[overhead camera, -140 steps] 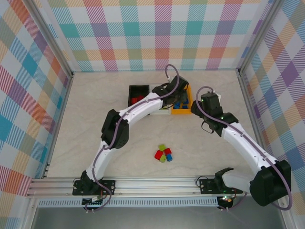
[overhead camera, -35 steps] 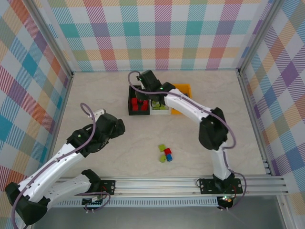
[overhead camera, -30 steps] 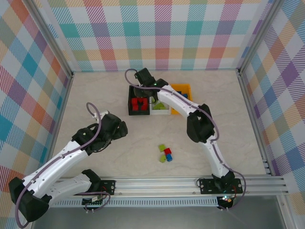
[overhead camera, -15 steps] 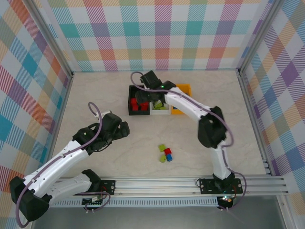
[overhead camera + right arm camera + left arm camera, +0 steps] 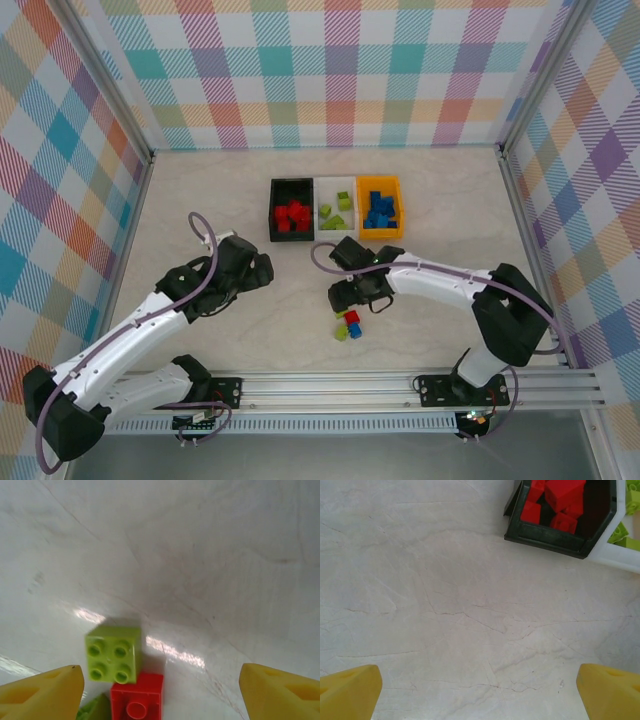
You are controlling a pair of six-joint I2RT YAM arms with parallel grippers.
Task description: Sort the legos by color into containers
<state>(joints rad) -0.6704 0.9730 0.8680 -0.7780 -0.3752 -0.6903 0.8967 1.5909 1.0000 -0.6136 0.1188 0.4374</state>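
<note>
Three joined containers stand at the back: the black bin (image 5: 277,186) holds red legos (image 5: 292,215), the white bin (image 5: 331,182) lime green ones (image 5: 338,210), the orange bin (image 5: 380,182) blue ones (image 5: 380,211). A small loose pile lies in front: two lime green bricks (image 5: 112,653), an upturned red brick (image 5: 136,697), a blue one (image 5: 355,331). My right gripper (image 5: 350,299) hangs open just behind the pile, its yellow fingertips (image 5: 40,695) wide apart. My left gripper (image 5: 258,270) is open over bare table, short of the black bin's corner (image 5: 545,537).
The marble-patterned table (image 5: 200,210) is walled by checkered panels. An aluminium rail (image 5: 320,385) runs along the near edge. The right arm's forearm (image 5: 440,285) stretches across the table right of the pile.
My right gripper has left the black bin and swung back down to the loose pile. The left arm has barely shifted.
</note>
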